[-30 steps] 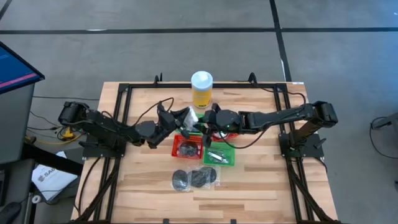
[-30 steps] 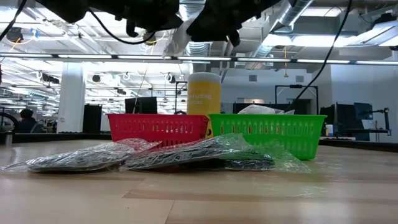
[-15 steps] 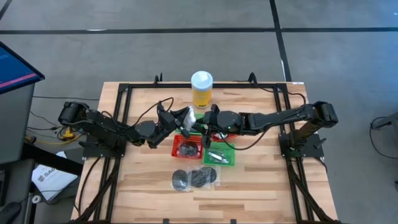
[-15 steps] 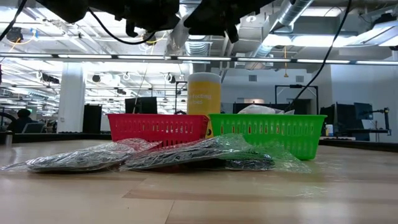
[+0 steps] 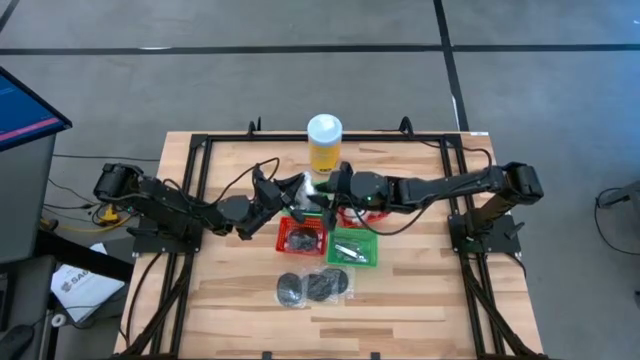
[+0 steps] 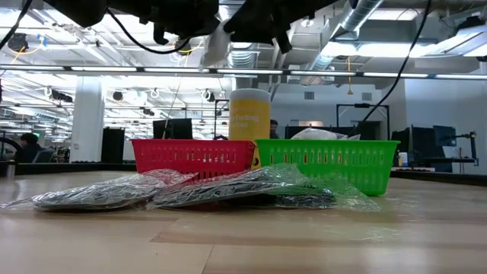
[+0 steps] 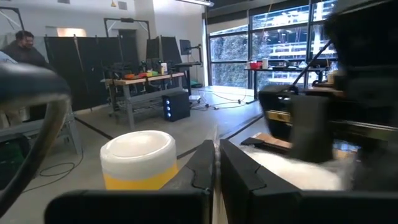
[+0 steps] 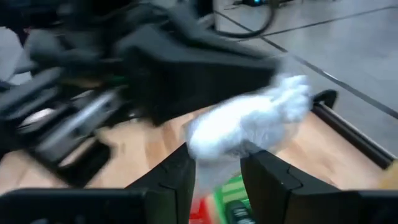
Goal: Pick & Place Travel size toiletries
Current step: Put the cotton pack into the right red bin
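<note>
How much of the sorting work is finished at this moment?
Done: the red mesh basket and the green mesh basket each already hold items. In hand: a white crinkly packet sits between both grippers above the baskets, the left gripper shut on it, the right gripper around it. Left: three black round discs in clear wrap still lie on the wooden table.

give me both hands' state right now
Left hand: closed on the edge of a white crinkly packet.
Right hand: partly closed, at the same packet, not yet gripping it.
</note>
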Controlling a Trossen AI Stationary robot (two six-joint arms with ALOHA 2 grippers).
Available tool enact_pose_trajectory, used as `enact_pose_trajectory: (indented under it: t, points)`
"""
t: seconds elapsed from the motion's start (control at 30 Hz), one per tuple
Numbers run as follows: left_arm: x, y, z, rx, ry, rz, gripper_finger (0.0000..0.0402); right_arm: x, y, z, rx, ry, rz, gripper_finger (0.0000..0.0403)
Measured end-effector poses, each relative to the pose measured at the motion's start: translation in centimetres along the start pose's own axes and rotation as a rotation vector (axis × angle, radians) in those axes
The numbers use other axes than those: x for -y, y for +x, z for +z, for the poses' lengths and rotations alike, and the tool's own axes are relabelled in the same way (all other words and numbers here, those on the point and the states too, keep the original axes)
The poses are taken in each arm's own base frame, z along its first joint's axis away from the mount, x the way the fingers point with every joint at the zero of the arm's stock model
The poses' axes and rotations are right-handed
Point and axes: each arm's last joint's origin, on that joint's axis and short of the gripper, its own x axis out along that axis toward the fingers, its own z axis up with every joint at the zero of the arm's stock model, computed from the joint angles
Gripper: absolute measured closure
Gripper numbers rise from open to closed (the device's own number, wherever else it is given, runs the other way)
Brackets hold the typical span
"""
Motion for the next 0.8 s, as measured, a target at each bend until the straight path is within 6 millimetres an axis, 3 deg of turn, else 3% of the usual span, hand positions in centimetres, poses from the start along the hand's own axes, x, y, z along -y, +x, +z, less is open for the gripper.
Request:
enact_pose_trajectory:
  t: [0.23,0.43,0.8]
  points:
    - [0.04,-0.06,0.01,-0.001,0.003,0.0,0.0396,0.66,0.17,0.0,-0.011,0.027,-0.02,0.0303]
    - [0.04,-0.06,0.0,0.0,0.004,-0.003,0.0396,0.76,0.15,-0.43,-0.054,-0.006,-0.03,0.039]
    - [0.04,-0.06,-0.01,0.0,0.005,-0.006,0.038,0.96,0.07,-0.77,-0.096,-0.042,-0.04,0.0402]
